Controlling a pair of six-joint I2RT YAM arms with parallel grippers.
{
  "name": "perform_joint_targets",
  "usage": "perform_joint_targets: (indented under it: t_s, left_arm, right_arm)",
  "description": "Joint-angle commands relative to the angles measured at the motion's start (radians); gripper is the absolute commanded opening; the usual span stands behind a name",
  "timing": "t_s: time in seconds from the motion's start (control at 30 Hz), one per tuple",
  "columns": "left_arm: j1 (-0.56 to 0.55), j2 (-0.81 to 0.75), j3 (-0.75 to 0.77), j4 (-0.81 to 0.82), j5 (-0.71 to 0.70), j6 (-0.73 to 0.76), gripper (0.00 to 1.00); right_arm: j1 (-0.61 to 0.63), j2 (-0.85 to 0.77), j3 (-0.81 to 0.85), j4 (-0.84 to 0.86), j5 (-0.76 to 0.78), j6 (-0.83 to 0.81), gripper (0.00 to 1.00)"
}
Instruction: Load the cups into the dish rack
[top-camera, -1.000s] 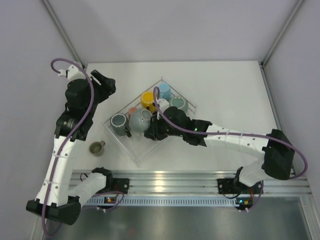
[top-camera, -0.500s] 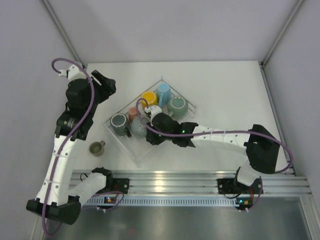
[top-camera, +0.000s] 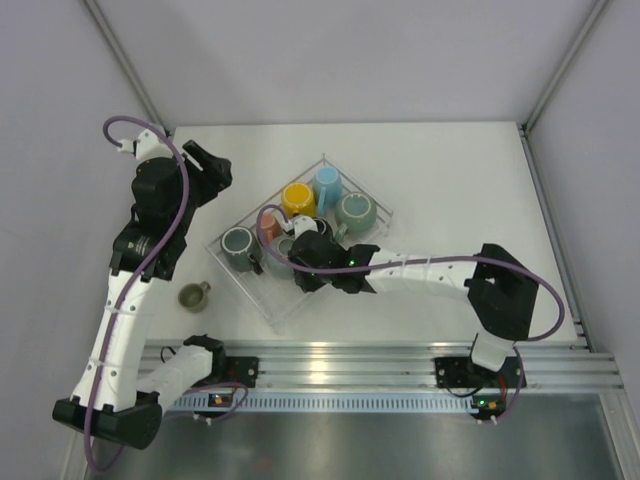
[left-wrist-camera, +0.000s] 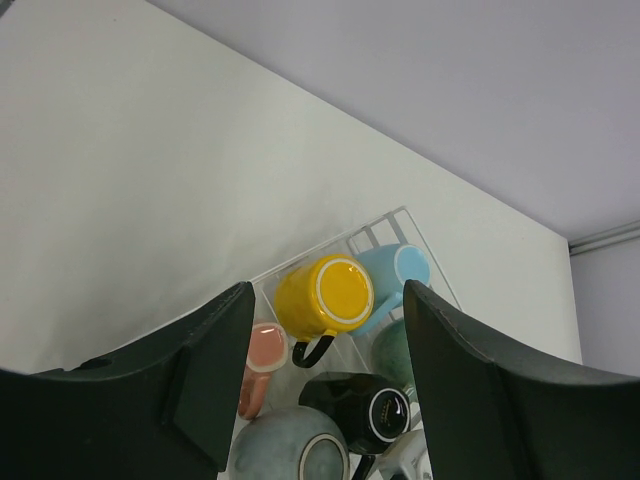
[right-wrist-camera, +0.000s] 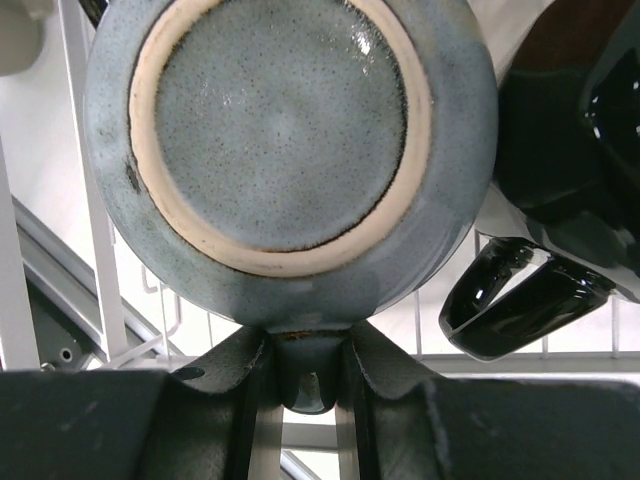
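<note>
Over the last second the right arm has come down over the dish rack (top-camera: 270, 295), lowering an upturned grey-blue mug (right-wrist-camera: 280, 120) into the rack's middle beside the dark grey-green mug (top-camera: 238, 247) - this cup looks close to being set down. The right gripper (right-wrist-camera: 305, 350) has its fingers (right-wrist-camera: 240, 372) clamped on that mug's handle, with a black mug (right-wrist-camera: 570, 200) just beside it. The left gripper (left-wrist-camera: 325, 300) hangs over the far-left tabletop (top-camera: 450, 170), fingers apart and empty. A small olive mug (top-camera: 193, 295) sits outside the rack - one still to load.
</note>
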Motion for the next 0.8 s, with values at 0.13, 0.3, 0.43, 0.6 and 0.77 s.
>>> perform_joint_targets:
  t_s: [0.13, 0.3, 0.43, 0.6, 0.77]
  left_arm:
    - [0.005, 0.001, 0.045, 0.015, -0.011, 0.013, 0.67]
    - [0.005, -0.001, 0.046, 0.013, -0.005, 0.01, 0.67]
    - [0.005, -0.001, 0.045, 0.015, -0.004, 0.005, 0.67]
    - [0.005, 0.001, 0.046, 0.018, 0.001, -0.001, 0.67]
    - [0.005, 0.009, 0.039, 0.024, -0.005, 0.005, 0.67]
  right_arm:
    - [0.013, 0.007, 0.122, 0.002, 0.106, -0.024, 0.0]
    - [0.013, 0.022, 0.15, -0.046, 0.109, -0.027, 0.05]
    - [0.016, 0.005, 0.156, -0.064, 0.107, -0.041, 0.09]
    - [0.027, -0.024, 0.153, -0.075, 0.12, -0.06, 0.19]
    - [0.033, -0.038, 0.152, -0.071, 0.101, -0.06, 0.23]
